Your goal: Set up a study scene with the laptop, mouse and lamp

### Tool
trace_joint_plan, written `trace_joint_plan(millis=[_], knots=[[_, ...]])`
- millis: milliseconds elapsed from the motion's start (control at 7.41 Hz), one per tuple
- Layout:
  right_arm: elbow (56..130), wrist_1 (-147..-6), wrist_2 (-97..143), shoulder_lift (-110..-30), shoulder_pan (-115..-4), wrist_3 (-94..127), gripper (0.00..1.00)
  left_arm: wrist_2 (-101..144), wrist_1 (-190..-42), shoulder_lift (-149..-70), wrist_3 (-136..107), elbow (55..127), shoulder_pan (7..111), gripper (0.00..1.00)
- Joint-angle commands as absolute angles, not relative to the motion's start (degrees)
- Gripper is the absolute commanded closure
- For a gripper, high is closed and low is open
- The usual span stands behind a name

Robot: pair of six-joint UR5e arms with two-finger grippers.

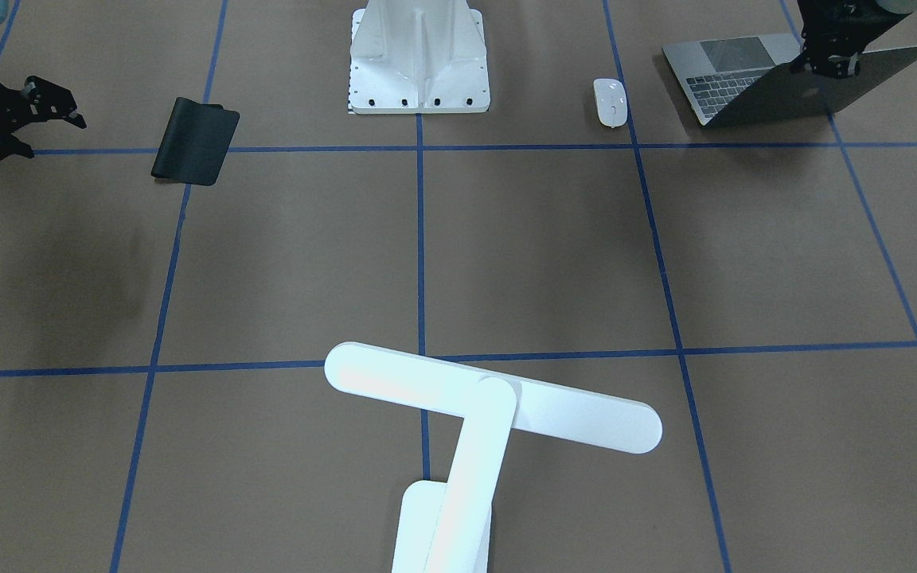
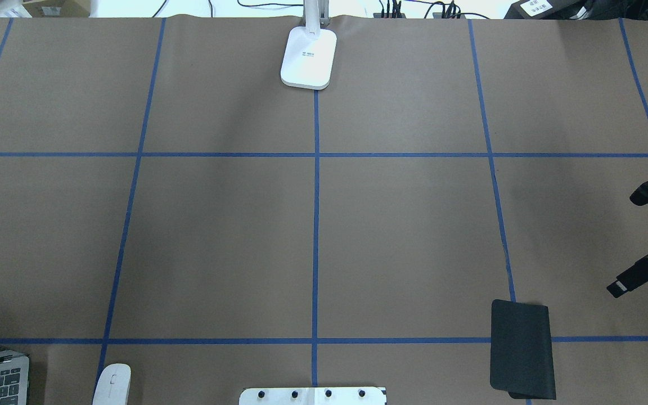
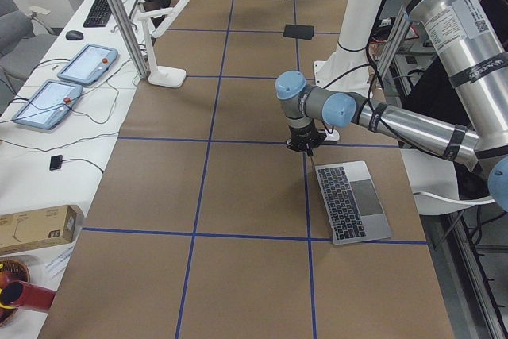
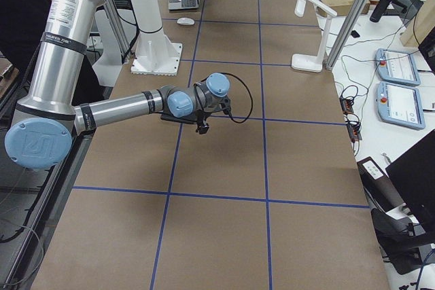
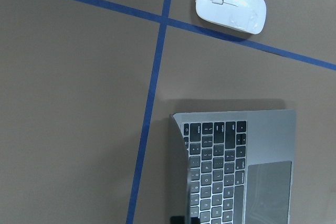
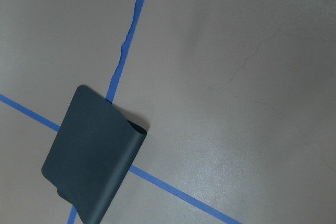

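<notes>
The grey laptop point(image 1: 733, 76) stands open at the table's near left corner, its lid raised. My left gripper point(image 1: 827, 65) is shut on the lid's top edge. The left wrist view looks down the lid's edge onto the keyboard point(image 5: 220, 171). The white mouse point(image 1: 610, 102) lies beside the laptop on a blue line and also shows in the left wrist view point(image 5: 231, 8). The white lamp point(image 1: 490, 398) stands at the far middle edge, with its base point(image 2: 308, 59) on the centre line. My right gripper point(image 2: 630, 242) is open and empty above the table's right side.
A black mouse pad point(image 2: 521, 349), one edge curled up point(image 6: 134, 129), lies near the front right. The white robot pedestal point(image 1: 419, 56) stands at the front centre. Blue tape lines divide the brown table point(image 2: 217, 242) into squares.
</notes>
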State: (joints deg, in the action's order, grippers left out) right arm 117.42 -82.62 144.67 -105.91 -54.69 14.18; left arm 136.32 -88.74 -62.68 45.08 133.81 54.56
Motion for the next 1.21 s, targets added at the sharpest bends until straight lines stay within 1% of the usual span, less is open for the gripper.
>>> trace_joint_plan(millis=[0, 675, 1079], knots=[[117.4, -82.6, 144.7, -105.8, -54.7, 14.2, 0.0, 135.8, -88.8, -62.9, 45.2, 134.6, 54.8, 0.92], [117.0, -82.7, 144.7, -105.3, -54.6, 14.2, 0.0, 135.1, -88.7, -63.1, 45.8, 136.5, 56.2, 0.94], [114.2, -82.6, 144.8, -102.9, -54.7, 13.7, 0.0, 135.0, -88.3, -63.0, 46.0, 137.5, 57.0, 0.95]])
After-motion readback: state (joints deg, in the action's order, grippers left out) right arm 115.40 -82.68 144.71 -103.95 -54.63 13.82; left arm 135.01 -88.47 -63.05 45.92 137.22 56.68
